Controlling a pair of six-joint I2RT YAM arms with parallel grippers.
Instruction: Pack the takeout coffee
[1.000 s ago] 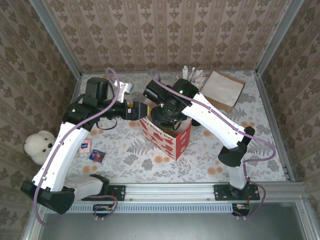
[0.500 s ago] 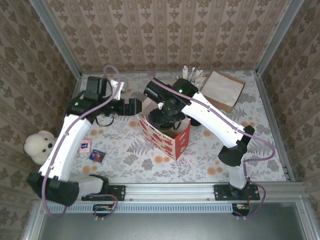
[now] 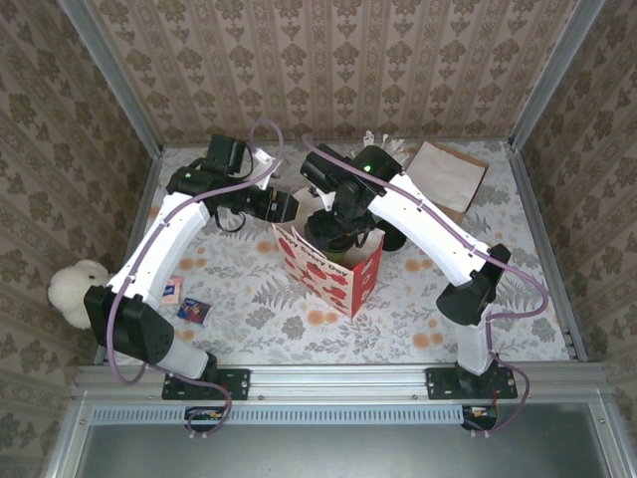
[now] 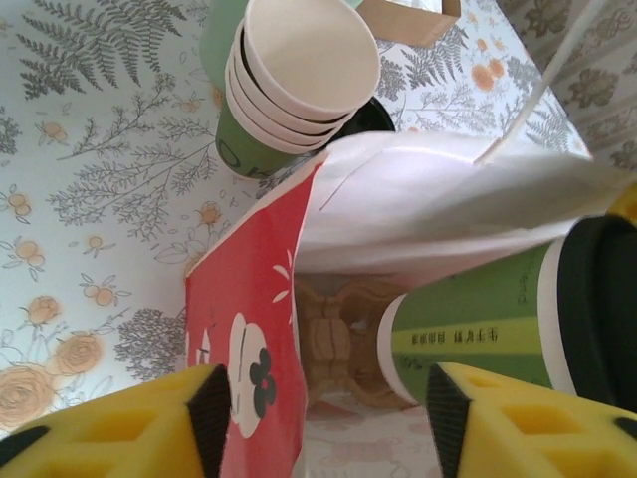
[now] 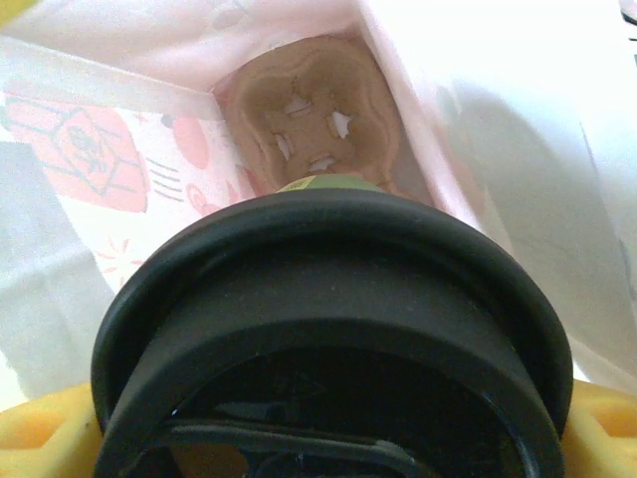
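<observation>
The takeout coffee [image 4: 488, 324], a green cup with a black lid [image 5: 328, 339], hangs tilted inside the mouth of the red gift bag [image 3: 333, 267]. My right gripper [image 3: 343, 231] is shut on it from above, and its yellow fingers [image 5: 35, 433] show on either side of the lid. A brown cup carrier [image 5: 314, 115] lies at the bag's bottom, below the cup. My left gripper [image 4: 323, 418] is open at the bag's back-left rim [image 3: 289, 207]. The bag's red wall [image 4: 249, 329] stands between its yellow pads [image 4: 109, 428], apart from both.
A stack of green paper cups [image 4: 299, 75] stands just behind the bag. A brown paper bag [image 3: 443, 179] lies at the back right, with wrapped sticks [image 3: 383, 149] beside it. A white plush toy [image 3: 78, 291] and small packets [image 3: 184, 302] lie at the left.
My left arm has lowered its gripper at the bag's rim with the jaws narrowing. The right gripper with the coffee stays over the bag.
</observation>
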